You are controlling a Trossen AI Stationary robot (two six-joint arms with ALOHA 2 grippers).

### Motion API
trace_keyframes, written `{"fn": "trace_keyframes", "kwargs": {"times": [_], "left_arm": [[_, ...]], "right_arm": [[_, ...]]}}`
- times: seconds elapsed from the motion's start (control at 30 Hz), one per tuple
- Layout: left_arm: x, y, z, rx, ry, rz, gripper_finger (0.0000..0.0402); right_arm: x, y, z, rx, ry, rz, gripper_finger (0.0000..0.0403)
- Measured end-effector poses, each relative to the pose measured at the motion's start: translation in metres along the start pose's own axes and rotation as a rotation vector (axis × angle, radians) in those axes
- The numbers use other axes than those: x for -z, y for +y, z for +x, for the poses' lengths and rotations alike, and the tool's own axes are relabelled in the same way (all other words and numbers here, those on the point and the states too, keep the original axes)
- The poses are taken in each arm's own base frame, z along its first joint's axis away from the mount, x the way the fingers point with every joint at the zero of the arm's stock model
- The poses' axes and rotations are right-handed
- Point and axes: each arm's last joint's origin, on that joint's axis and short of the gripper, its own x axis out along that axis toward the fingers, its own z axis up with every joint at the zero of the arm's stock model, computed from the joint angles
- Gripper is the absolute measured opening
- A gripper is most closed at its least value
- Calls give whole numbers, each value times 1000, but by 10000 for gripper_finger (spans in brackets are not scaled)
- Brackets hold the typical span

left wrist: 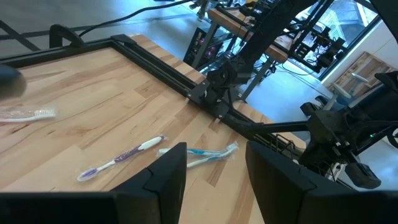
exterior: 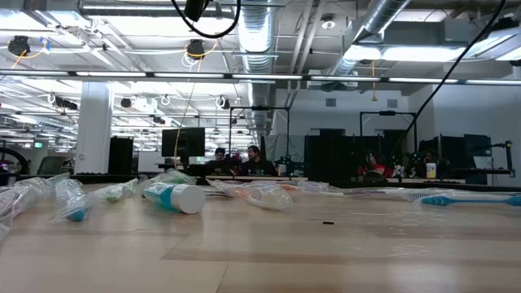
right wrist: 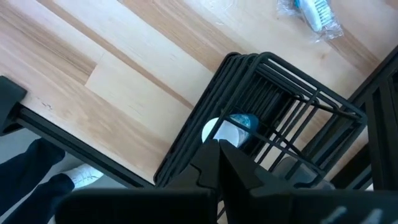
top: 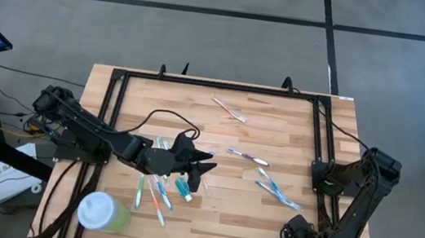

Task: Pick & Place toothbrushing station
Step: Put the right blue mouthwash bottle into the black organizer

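Two arms from above: left gripper (top: 204, 170) just 8 o'clock of the table (top: 263, 233) centre, right arm folded at 4 o'clock; left wrist: jaws part-open, empty, so straddle the purple toothbrush (left wrist: 121, 158) squarely before closing; right wrist: right gripper (right wrist: 217, 149) shut, empty, over the toothbrushing station (right wrist: 273, 106).

Black wire toothbrushing station (right wrist: 261, 118) upright at table's edge.

Pale matt wooden table (top: 263, 233), black wire toothbrushing station (right wrist: 273, 106)

wooden table (top: 264, 224) with scattered toothbrushes (top: 247, 156)
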Motion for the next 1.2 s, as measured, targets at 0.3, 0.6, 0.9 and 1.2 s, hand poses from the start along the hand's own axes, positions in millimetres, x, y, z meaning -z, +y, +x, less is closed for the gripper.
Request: {"fn": "trace_keyframes", "kwargs": {"times": [0.3, 0.6, 0.9, 1.2], "left_arm": [[0, 0, 0, 0, 0, 1, 159], [0, 0, 0, 0, 0, 1, 159], [0, 0, 0, 0, 0, 1, 159], [0, 0, 0, 0, 0, 12, 159]], "right_arm": [[-1, -2, 0, 25, -12, -2, 0], [-1, -2, 0, 21, -10, -1, 0], [-1, -2, 0, 20, -5, -1, 0], [0, -2, 0, 32, 12, -7, 0]]}}
